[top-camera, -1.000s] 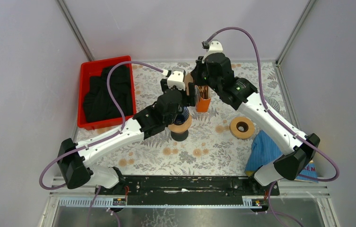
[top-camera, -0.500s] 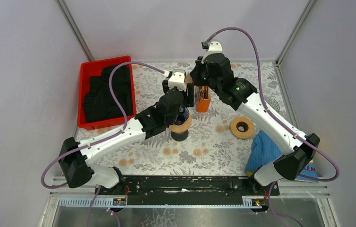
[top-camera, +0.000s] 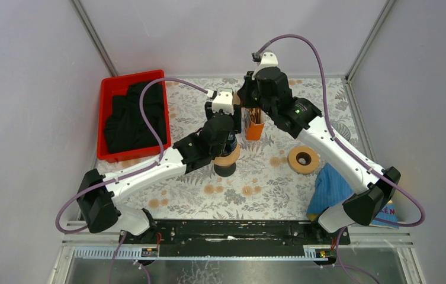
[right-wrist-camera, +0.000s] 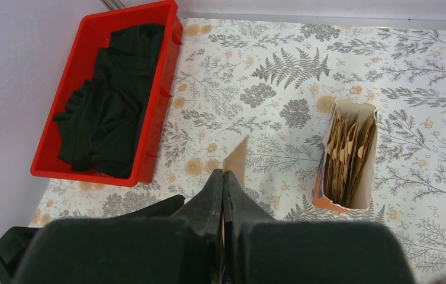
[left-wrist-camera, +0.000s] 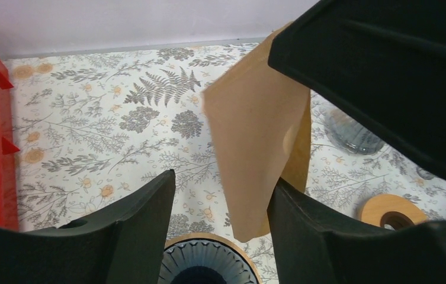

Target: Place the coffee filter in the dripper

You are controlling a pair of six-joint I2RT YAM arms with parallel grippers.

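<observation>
A brown paper coffee filter (left-wrist-camera: pixel 256 136) hangs point down, pinched at its top by my right gripper (right-wrist-camera: pixel 223 173), which is shut on it; its edge (right-wrist-camera: pixel 237 160) pokes out past the fingertips. My left gripper (left-wrist-camera: pixel 223 180) is open with the filter's lower tip between its fingers. The right finger (left-wrist-camera: pixel 303 219) is against the paper, and the left finger (left-wrist-camera: pixel 143 213) stands apart from it. Directly below is the dripper (left-wrist-camera: pixel 205 263), ribbed dark glass with a wooden collar, also seen under the left wrist (top-camera: pixel 229 158).
An orange box of spare filters (top-camera: pixel 254 125) stands just right of the grippers. A red bin (top-camera: pixel 109 94) holds black cloth at the left. A tape roll (top-camera: pixel 303 160), a blue cloth (top-camera: pixel 330 186) and a glass vessel (left-wrist-camera: pixel 350 133) lie to the right.
The left arm has edged a little to the right and toward the hanging filter. The right arm holds almost still with the filter.
</observation>
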